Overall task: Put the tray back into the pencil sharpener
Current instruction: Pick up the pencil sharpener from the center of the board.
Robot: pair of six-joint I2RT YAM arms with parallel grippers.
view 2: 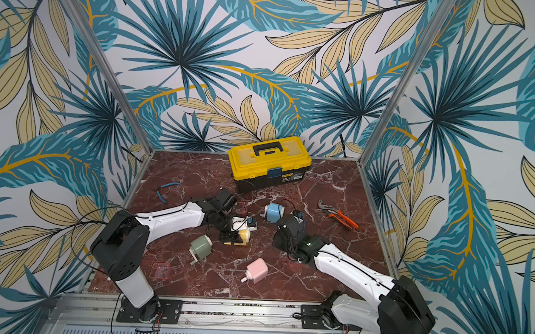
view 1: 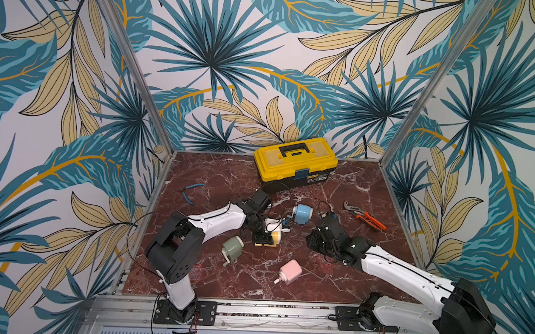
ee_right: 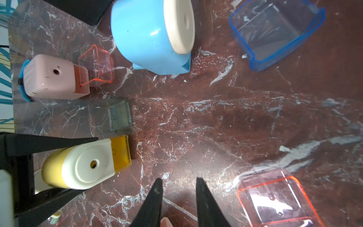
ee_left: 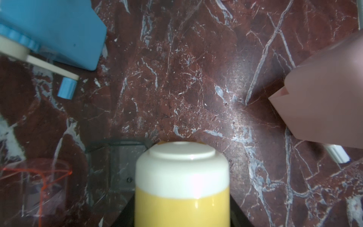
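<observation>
Red marble tabletop (view 1: 228, 178) carries toolbox (view 1: 295, 158), pliers (view 1: 364, 219), pink sharpener (view 1: 290, 271), green sharpener (view 1: 232, 248).

Red marble table (view 1: 224, 283) enclosed by leaf-patterned walls (view 1: 62, 72). At the far edge, a closed yellow toolbox (view 1: 295, 159). Toward the far left, blue-handled pliers (view 1: 191, 191); toward the far right, orange-handled pliers (view 1: 365, 216). At centre, left gripper (view 1: 265, 237) clamped on a yellow sharpener (view 1: 276, 236); just beyond, a blue sharpener (view 1: 303, 214). Nearer the camera, a green sharpener (view 1: 233, 248) and a pink sharpener (view 1: 290, 271), well apart. Right gripper (view 1: 319, 238) low over the table near the blue sharpener, jaws hidden by its own body. By the left arm's base, a clear red tray (view 1: 196, 271).
</observation>
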